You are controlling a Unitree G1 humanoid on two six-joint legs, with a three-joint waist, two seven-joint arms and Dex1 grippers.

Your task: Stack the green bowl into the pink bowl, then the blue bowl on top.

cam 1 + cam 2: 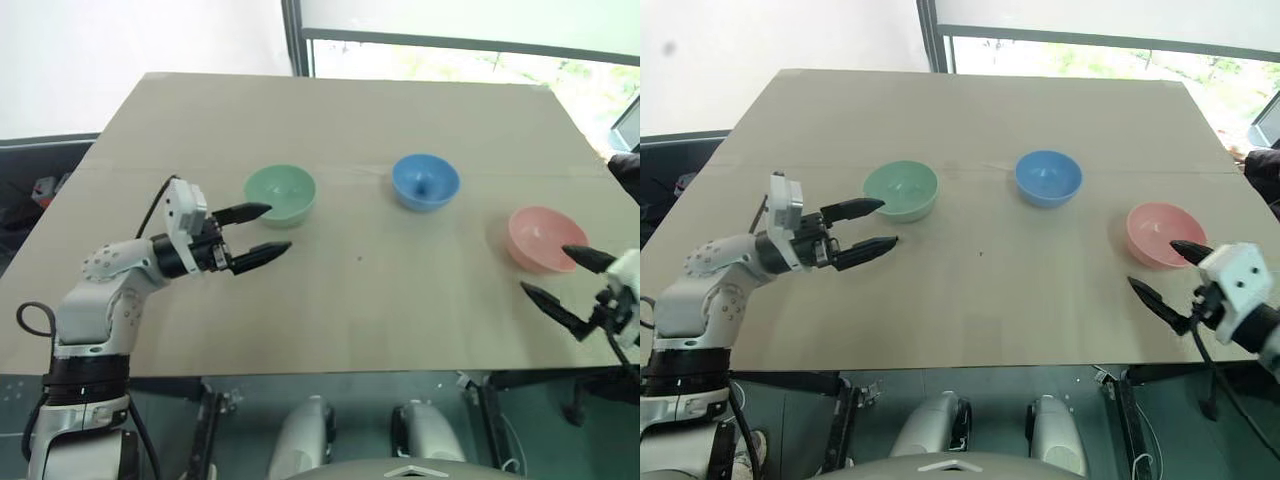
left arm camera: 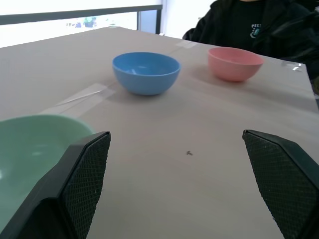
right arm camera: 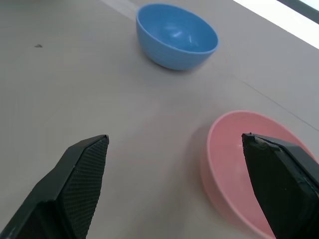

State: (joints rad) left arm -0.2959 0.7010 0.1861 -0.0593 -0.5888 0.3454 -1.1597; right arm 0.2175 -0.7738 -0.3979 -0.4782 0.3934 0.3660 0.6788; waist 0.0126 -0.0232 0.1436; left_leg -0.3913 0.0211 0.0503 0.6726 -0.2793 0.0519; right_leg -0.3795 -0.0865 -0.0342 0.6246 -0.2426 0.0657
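Looking through the left eye view, you have the table with three bowls in a loose row, all upright, apart from each other, nothing stacked. Green bowl sits at about 10 o'clock from table centre, blue bowl at about 1 o'clock, pink bowl at about 3 o'clock near the right edge. Left gripper hangs over the table with its fingers spread wide, holding nothing; its upper fingertip overlaps the green bowl's near-left rim, contact unclear. Right gripper is at the right edge, fingers also wide apart and empty, one tip overlapping the pink bowl's near rim.

Right eye view gives you the same layout: green, blue, pink from left to right, both grippers empty.

Left wrist view: your two fingers stand far apart. Green bowl is right beside one finger, partly cut off by it. Blue bowl and pink bowl are further out, well apart. A person in dark clothing sits beyond the far table edge.

Right wrist view: fingers spread wide. Pink bowl lies next to one finger, which covers part of its rim. Blue bowl is further off, clear of both.
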